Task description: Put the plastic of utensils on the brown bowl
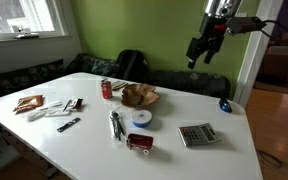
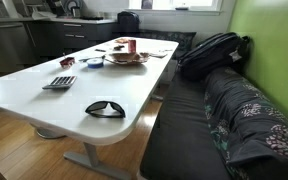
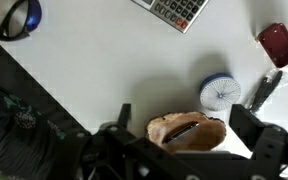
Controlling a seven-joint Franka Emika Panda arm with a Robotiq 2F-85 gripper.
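The brown bowl point(image 1: 140, 96) sits at the table's middle back, next to the red soda can point(image 1: 107, 88). It also shows in an exterior view point(image 2: 127, 57) and low in the wrist view point(image 3: 187, 130), where a dark streak lies inside it. The plastic of utensils point(image 1: 115, 125) lies flat on the table in front of the bowl, beside the white-and-blue disc point(image 1: 141, 118). Most of it shows in the wrist view point(image 3: 263, 90). My gripper point(image 1: 197, 52) hangs high above the table's far side. It is open and empty, with its fingers wide apart point(image 3: 184, 112).
On the white table point(image 1: 184, 160) are a calculator point(image 1: 196, 134), a red item point(image 1: 140, 142), black sunglasses point(image 1: 225, 104), a short black item point(image 1: 68, 124) and white packets point(image 1: 49, 113). A dark bench with a black bag point(image 2: 212, 52) runs along the green wall.
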